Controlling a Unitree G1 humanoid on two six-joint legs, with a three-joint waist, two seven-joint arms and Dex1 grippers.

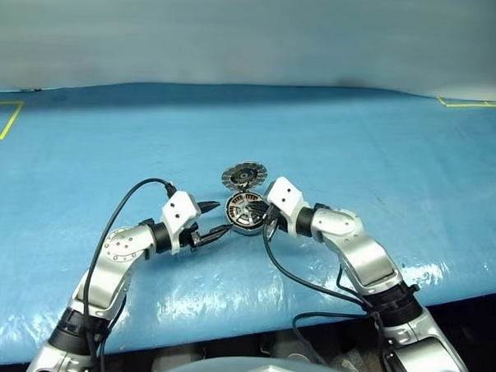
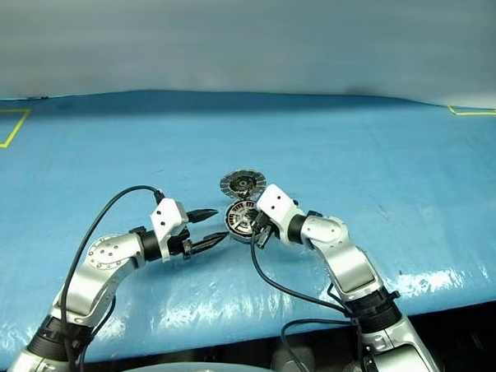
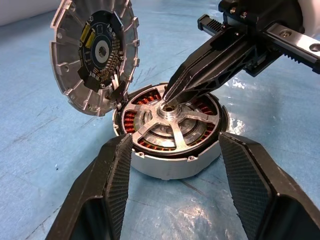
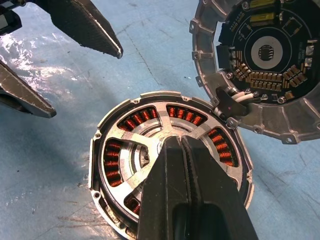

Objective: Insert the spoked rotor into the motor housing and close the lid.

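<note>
The motor housing (image 3: 172, 150) is a round, shallow cup with a pale silver rim, and inside it a ring of copper-brown windings shows in segments between broad metal arms. Those arms belong to the spoked rotor (image 3: 167, 122), which sits inside the housing: several wide grey spokes running from a raised central hub out to a ring, with open gaps that let the windings show through. The lid (image 4: 260, 65) is a ribbed grey disc about as wide as the housing, tilted up on edge against the housing's far side. Its inner face carries a dark circuit board with small gold and copper parts (a short bundle of wires joins it to the housing rim). Everything rests on a blue worktop (image 1: 381, 151) covered in a slightly wrinkled, glossy sheet, roughly midway along its width and nearer the front edge than the back.

The right gripper (image 3: 170, 97) has its two black, ridged fingers pressed together into a single point, holding nothing, and that point sits on the rotor's hub. The left gripper (image 1: 209, 221) is spread wide and empty, its textured black fingers (image 3: 112, 180) standing to either side of the housing's near wall without clearly touching it.
</note>
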